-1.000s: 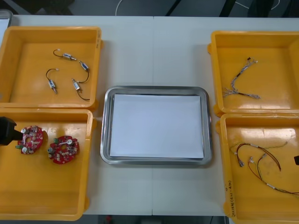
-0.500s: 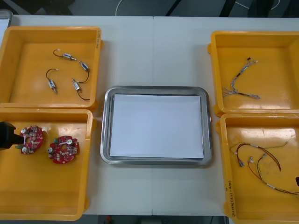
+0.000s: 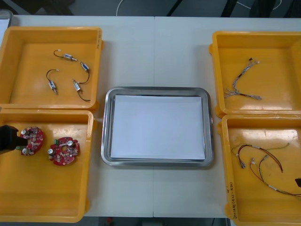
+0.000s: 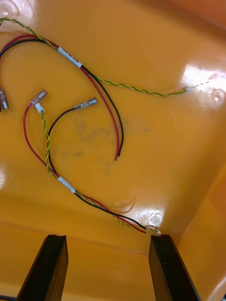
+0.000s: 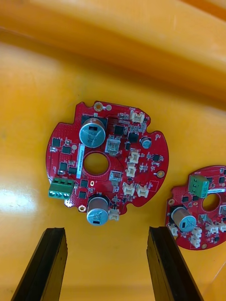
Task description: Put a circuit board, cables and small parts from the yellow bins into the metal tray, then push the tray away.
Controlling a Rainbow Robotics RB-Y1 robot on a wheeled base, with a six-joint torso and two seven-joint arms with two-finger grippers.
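Two round red circuit boards (image 3: 31, 140) (image 3: 63, 150) lie in the near left yellow bin (image 3: 47, 197). My left gripper (image 3: 9, 139) is at that bin's left edge, beside the first board. In the left wrist view it is open (image 5: 106, 230), with that circuit board (image 5: 106, 162) just beyond its fingertips and the second board (image 5: 200, 207) off to one side. My right gripper (image 3: 298, 181) hangs at the right edge of the near right bin (image 3: 263, 207). It is open (image 4: 108, 237) above the red, black and yellow cables (image 4: 82, 131). The metal tray (image 3: 157, 92) is white inside and holds nothing.
The far left bin (image 3: 28, 42) holds several small metal parts (image 3: 70, 75) on short black leads. In the far right bin (image 3: 263, 47) lies a twisted blue and white cable (image 3: 242, 82). Bare table runs beyond the tray to the far edge.
My left gripper has slid slightly toward the near side beside the first board. My right gripper has drawn back toward the near right edge of its bin. Nothing was picked up.
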